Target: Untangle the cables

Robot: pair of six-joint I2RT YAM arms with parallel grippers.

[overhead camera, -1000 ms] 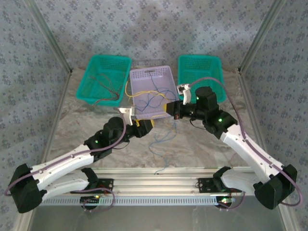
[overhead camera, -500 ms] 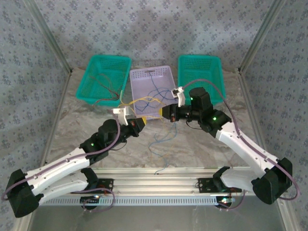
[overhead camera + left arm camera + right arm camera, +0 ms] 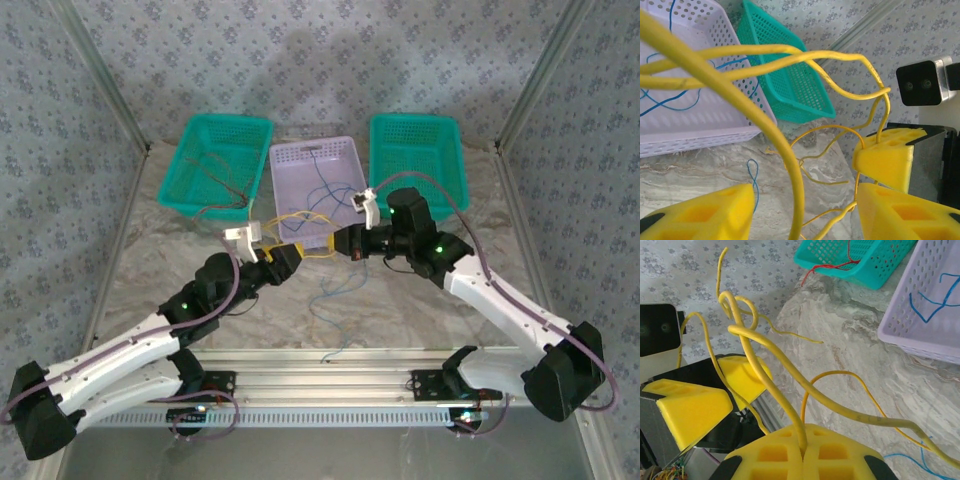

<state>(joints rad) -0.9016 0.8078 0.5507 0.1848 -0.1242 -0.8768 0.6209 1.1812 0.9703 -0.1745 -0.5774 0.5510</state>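
- Marbled table (image 3: 150, 270) inside a metal frame, with patterned cloth walls behind
- Far left, the left green basket (image 3: 180, 170) holds a few red wires (image 3: 225, 180), and one end trails over its near rim
- My left gripper (image 3: 288, 256) sits in front of the baskets with its fingers apart; a thick strand runs between the pads but is not pinched
- The yellow wires (image 3: 790, 412) hang in the air between my two grippers, looped and twisted round one another close to the left one
- The lilac basket (image 3: 290, 165) in the middle holds loose blue wires (image 3: 322, 190)
- More blue wire (image 3: 335, 290) lies on the table in front of it, towards my bases
- My right gripper (image 3: 345, 242) has its fingers pressed together on a yellow strand
- The right green basket (image 3: 415, 121) looks bare to me
- I judge I am mid-way through teasing the yellow bunch apart
- Next, my left fingers should close on a single strand, then pull away gently so the twist slips rather than tightens
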